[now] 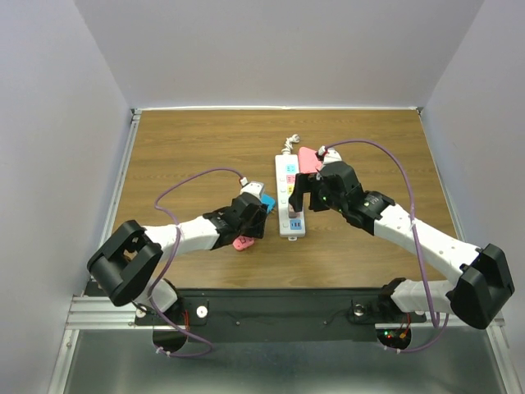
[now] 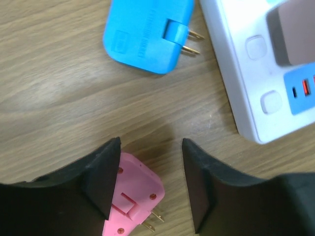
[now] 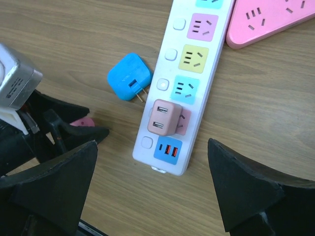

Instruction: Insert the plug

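Note:
A white power strip (image 1: pixel 289 176) with coloured sockets lies at mid-table. A beige USB charger (image 3: pixel 164 117) sits plugged into it near its near end. A blue plug (image 2: pixel 147 34) lies flat on the wood just left of the strip, prongs toward it. A pink plug (image 2: pixel 133 196) lies on the wood, partly hidden beneath my left finger, prongs pointing right. My left gripper (image 2: pixel 151 145) is open, low over the table, not closed on the pink plug. My right gripper (image 3: pixel 152 145) is open and empty above the strip's near end.
A pink socket block (image 3: pixel 266 22) lies against the strip's far right side. The strip's cable end (image 1: pixel 289 144) is at the back. Both arms' purple cables arc over the table. White walls enclose the wooden table (image 1: pixel 197 148).

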`<state>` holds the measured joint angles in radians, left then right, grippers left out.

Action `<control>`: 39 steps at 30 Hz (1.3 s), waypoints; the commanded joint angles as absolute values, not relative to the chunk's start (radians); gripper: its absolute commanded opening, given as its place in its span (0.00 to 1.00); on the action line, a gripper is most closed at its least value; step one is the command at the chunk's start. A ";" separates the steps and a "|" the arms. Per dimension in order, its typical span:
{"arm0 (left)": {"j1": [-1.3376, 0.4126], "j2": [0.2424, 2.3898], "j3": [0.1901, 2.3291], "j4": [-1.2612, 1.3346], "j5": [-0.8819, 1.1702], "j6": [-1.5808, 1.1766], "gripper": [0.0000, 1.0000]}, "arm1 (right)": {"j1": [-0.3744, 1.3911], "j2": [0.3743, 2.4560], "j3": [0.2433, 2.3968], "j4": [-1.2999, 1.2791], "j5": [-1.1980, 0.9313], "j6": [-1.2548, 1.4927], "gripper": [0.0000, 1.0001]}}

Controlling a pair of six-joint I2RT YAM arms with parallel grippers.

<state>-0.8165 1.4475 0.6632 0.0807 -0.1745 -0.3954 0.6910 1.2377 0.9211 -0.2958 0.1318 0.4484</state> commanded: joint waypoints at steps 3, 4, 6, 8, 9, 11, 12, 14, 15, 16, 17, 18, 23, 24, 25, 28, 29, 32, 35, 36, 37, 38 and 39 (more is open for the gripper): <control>-0.799 1.479 0.719 0.112 -0.222 -0.428 0.72 | 0.686 1.239 0.954 -0.239 0.092 0.442 0.98; -0.796 1.495 0.739 0.117 -0.213 -0.428 0.72 | 0.684 1.238 0.950 -0.239 0.091 0.442 0.98; -0.796 1.547 0.764 0.118 -0.210 -0.422 0.73 | 0.684 1.224 0.940 -0.239 0.094 0.442 0.98; -0.796 1.569 0.793 0.126 -0.204 -0.416 0.73 | 0.684 1.207 0.933 -0.241 0.095 0.442 0.98; -0.796 1.584 0.801 0.141 -0.201 -0.414 0.74 | 0.684 1.201 0.928 -0.241 0.100 0.442 0.98; -0.795 1.606 0.814 0.146 -0.207 -0.404 0.74 | 0.681 1.192 0.920 -0.239 0.103 0.442 0.98; -0.793 1.614 0.818 0.141 -0.228 -0.402 0.74 | 0.683 1.187 0.917 -0.239 0.101 0.442 0.98; -0.788 1.624 0.824 0.133 -0.251 -0.393 0.74 | 0.678 1.183 0.916 -0.239 0.101 0.442 0.98; -0.785 1.632 0.827 0.130 -0.276 -0.390 0.74 | 0.680 1.183 0.916 -0.241 0.101 0.442 0.98; -0.785 1.634 0.831 0.126 -0.285 -0.387 0.74 | 0.677 1.184 0.916 -0.241 0.101 0.442 0.98; -0.776 1.635 0.833 0.121 -0.304 -0.382 0.74 | 0.678 1.187 0.916 -0.241 0.098 0.439 0.98; -0.770 1.637 0.834 0.114 -0.304 -0.380 0.74 | 0.677 1.187 0.917 -0.241 0.097 0.437 0.98; -0.723 1.634 0.821 0.095 -0.330 -0.362 0.74 | 0.675 1.189 0.913 -0.241 0.092 0.437 0.98; -0.713 1.631 0.818 0.091 -0.336 -0.359 0.74 | 0.676 1.190 0.913 -0.239 0.092 0.437 0.98; -0.697 1.620 0.816 0.086 -0.345 -0.353 0.74 | 0.676 1.195 0.913 -0.239 0.092 0.437 0.98; -0.669 1.592 0.802 0.083 -0.354 -0.345 0.74 | 0.675 1.203 0.913 -0.239 0.084 0.437 0.98; -0.645 1.586 0.801 0.093 -0.350 -0.341 0.74 | 0.675 1.206 0.911 -0.239 0.081 0.439 0.98; -0.609 1.585 0.804 0.107 -0.333 -0.331 0.74 | 0.675 1.213 0.910 -0.236 0.078 0.442 0.98; -0.604 1.586 0.833 0.112 -0.308 -0.342 0.74 | 0.676 1.215 0.907 -0.236 0.077 0.443 0.98; -0.607 1.583 0.838 0.118 -0.289 -0.351 0.74 | 0.676 1.215 0.905 -0.236 0.078 0.445 0.98; -0.612 1.577 0.836 0.132 -0.243 -0.359 0.74 | 0.675 1.213 0.904 -0.236 0.080 0.445 0.98; -0.620 1.572 0.830 0.149 -0.215 -0.371 0.74 | 0.675 1.213 0.902 -0.235 0.081 0.448 0.98; -0.633 1.557 0.816 0.188 -0.186 -0.402 0.75 | 0.675 1.215 0.902 -0.235 0.081 0.448 0.98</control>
